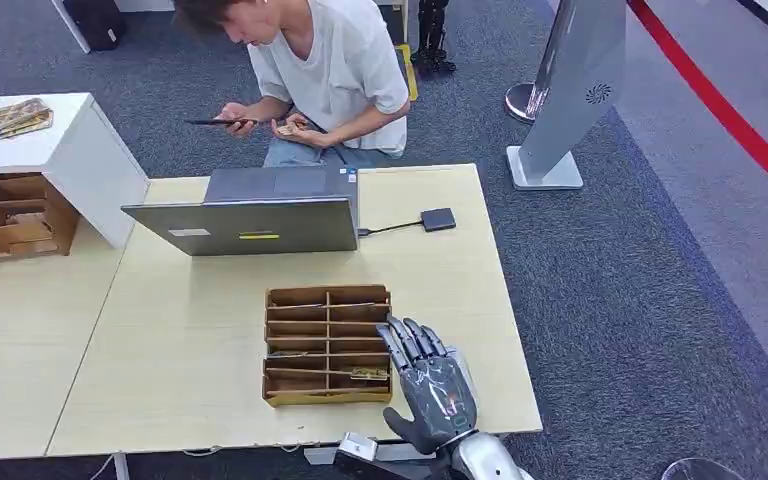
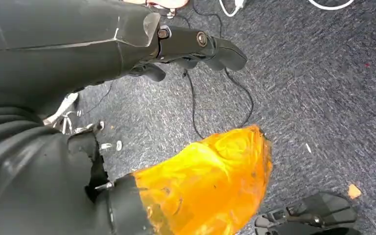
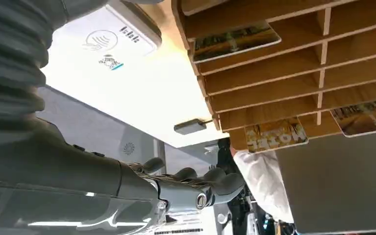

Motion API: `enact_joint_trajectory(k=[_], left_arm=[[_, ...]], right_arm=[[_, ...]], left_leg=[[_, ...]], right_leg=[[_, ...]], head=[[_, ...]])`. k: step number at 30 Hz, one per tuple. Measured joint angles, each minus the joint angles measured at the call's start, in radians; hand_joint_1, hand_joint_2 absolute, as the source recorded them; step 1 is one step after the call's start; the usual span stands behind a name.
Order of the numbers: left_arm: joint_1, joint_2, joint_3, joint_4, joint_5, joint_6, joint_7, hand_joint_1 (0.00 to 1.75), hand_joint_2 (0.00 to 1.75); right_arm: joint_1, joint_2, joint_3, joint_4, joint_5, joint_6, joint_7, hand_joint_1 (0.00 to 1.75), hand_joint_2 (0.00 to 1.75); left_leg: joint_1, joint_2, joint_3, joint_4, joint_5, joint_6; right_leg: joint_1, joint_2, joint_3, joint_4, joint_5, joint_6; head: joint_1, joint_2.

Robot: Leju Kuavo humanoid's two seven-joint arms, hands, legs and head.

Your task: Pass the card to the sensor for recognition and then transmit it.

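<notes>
From the head view, the right hand (image 1: 428, 385) hovers flat, fingers spread and holding nothing, just right of the wooden rack (image 1: 327, 344), where a card (image 1: 370, 374) lies in a near slot. The right wrist view adds the white sensor (image 3: 111, 34) beside the rack. In the left wrist view, the left hand (image 2: 186, 46) hangs over carpet (image 2: 323, 98), fingers extended, holding nothing.

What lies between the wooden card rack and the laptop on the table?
Head view: bare tabletop lies between the card rack and the laptop.
</notes>
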Motion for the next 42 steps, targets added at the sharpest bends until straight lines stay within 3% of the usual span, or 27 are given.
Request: enact_joint_trajectory(k=[12, 24, 25, 26, 28, 42], left_arm=[[-0.002, 0.0, -0.001, 0.0, -0.006, -0.002, 0.006, 0.0, 0.0], [-0.005, 0.0, -0.007, 0.0, -0.008, -0.005, 0.007, 0.0, 0.0], [-0.005, 0.0, -0.007, 0.0, -0.009, -0.005, 0.007, 0.0, 0.0], [-0.005, 0.0, -0.007, 0.0, -0.009, -0.005, 0.007, 0.0, 0.0], [-0.005, 0.0, -0.007, 0.0, -0.009, -0.006, 0.007, 0.0, 0.0], [-0.01, 0.0, -0.01, 0.0, -0.01, -0.009, 0.007, 0.0, 0.0]], right_arm=[[-0.003, 0.008, 0.0, 0.02, -0.014, 0.019, -0.005, 0.0, 1.75], [-0.022, 0.02, 0.005, 0.027, -0.03, 0.027, -0.019, 0.24, 1.75], [-0.022, 0.021, 0.005, 0.027, -0.03, 0.027, -0.019, 0.28, 1.75], [-0.022, 0.021, 0.005, 0.027, -0.03, 0.027, -0.019, 0.47, 1.75], [-0.024, 0.022, 0.005, 0.027, -0.03, 0.028, -0.019, 0.4, 1.75], [-0.04, 0.029, 0.009, 0.027, -0.03, 0.033, -0.019, 0.4, 1.75]], left_leg=[[0.0, 0.0, 0.0, 0.0, 0.0, 0.0], [0.0, 0.0, 0.0, 0.0, 0.0, 0.0], [0.0, 0.0, 0.0, 0.0, 0.0, 0.0], [0.0, 0.0, 0.0, 0.0, 0.0, 0.0], [0.0, 0.0, 0.0, 0.0, 0.0, 0.0], [0.0, 0.0, 0.0, 0.0, 0.0, 0.0]], right_leg=[[0.0, 0.0, 0.0, 0.0, 0.0, 0.0], [0.0, 0.0, 0.0, 0.0, 0.0, 0.0], [0.0, 0.0, 0.0, 0.0, 0.0, 0.0], [0.0, 0.0, 0.0, 0.0, 0.0, 0.0], [0.0, 0.0, 0.0, 0.0, 0.0, 0.0], [0.0, 0.0, 0.0, 0.0, 0.0, 0.0]], head=[[0.0, 0.0], [0.0, 0.0], [0.0, 0.0], [0.0, 0.0], [0.0, 0.0], [0.0, 0.0]])
